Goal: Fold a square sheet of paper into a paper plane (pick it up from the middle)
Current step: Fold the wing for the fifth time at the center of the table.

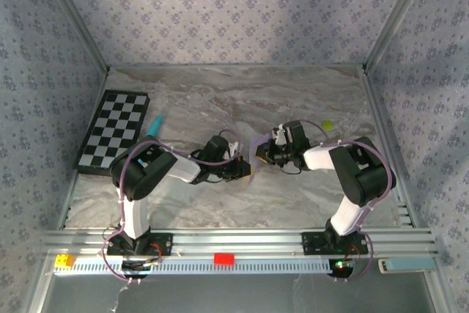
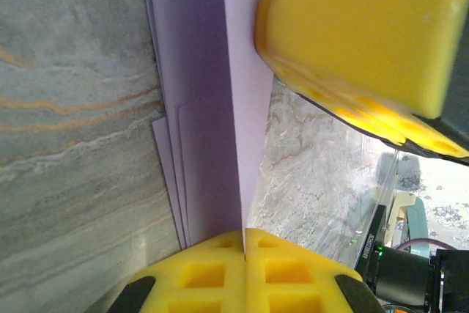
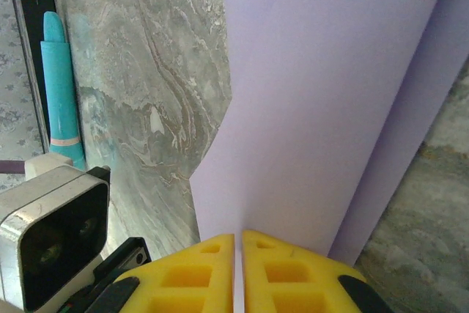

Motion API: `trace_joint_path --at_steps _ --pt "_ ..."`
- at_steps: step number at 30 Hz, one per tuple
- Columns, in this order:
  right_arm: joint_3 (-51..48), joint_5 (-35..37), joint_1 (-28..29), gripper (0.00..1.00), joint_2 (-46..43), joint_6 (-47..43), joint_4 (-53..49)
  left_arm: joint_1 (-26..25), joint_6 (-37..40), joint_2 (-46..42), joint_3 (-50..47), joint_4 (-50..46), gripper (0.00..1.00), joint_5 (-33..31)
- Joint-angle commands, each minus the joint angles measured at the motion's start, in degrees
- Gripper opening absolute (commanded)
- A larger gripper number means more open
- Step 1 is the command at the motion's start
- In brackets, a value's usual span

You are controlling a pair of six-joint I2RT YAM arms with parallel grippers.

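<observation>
1. Pinching the square sheet of paper (image 2: 209,108) along a folded edge, the left gripper (image 2: 244,243) had its yellow pads pressed tight on the lilac layers.
2. The right gripper (image 3: 238,243) was clamped on the same sheet from the other side, with nothing but paper between its jaws.
3. The sheet was held between both grippers near the middle of the marble tabletop (image 2: 66,108), well apart from the teal pen (image 3: 58,78) and the checkerboard (image 1: 113,130).
4. Offset stacked edges in the left wrist view suggested the early folds were done. No pointed dart showed, so the nose, wings and final creasing probably remained.
</observation>
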Motion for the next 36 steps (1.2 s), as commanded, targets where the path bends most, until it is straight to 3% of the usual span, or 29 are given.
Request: trace_joint_path --at_steps 1,20,36 --pt "1.29 -0.68 -0.38 0.11 0.86 -0.03 0.65 0.68 -0.03 2.67 -0.97 -7.44 0.0 -0.89" --pt "0.56 1.44 -0.61 0.11 4.68 0.5 -0.27 0.81 -0.38 3.33 -0.96 -10.19 0.0 -1.89" --pt "-1.64 3.85 -1.19 0.1 4.2 1.72 0.19 0.83 0.98 -0.25 -1.55 -13.08 0.11 -0.48"
